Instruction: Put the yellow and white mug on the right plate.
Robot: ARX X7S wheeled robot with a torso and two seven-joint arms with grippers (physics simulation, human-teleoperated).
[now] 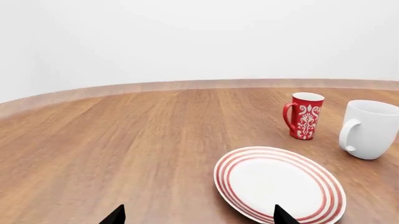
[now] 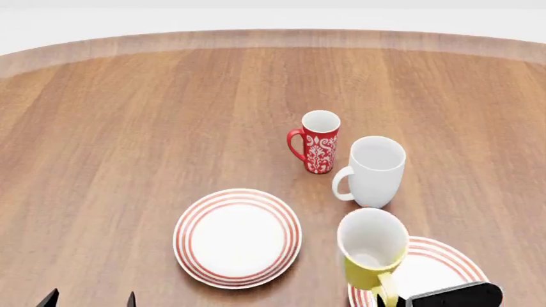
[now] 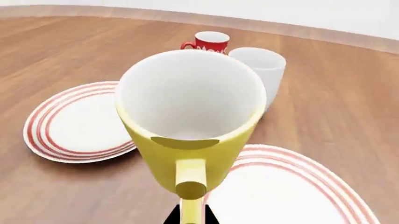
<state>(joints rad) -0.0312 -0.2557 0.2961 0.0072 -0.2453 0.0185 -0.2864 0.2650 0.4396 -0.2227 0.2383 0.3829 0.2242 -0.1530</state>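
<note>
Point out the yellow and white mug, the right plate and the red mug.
yellow and white mug [image 2: 372,268], head view, yellow outer wall.
right plate [image 2: 439,265], head view, ringed rim.
red mug [image 2: 321,152], head view, patterned side.

Bright, even simulator light all over, only soft faint shadows under the plates and mugs, everything sharp, no glare.

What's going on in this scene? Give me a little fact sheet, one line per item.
surface: brown wooden table
held item: yellow ceramic mug with white inside, upright, handle between the right gripper fingers
mug position: over the right red-ringed white plate's left edge; contact unclear
other plate: left red-ringed white plate, nothing on it
other mugs: slim red patterned mug and plain white mug, both upright on the table
left gripper: open, holding nothing
</note>
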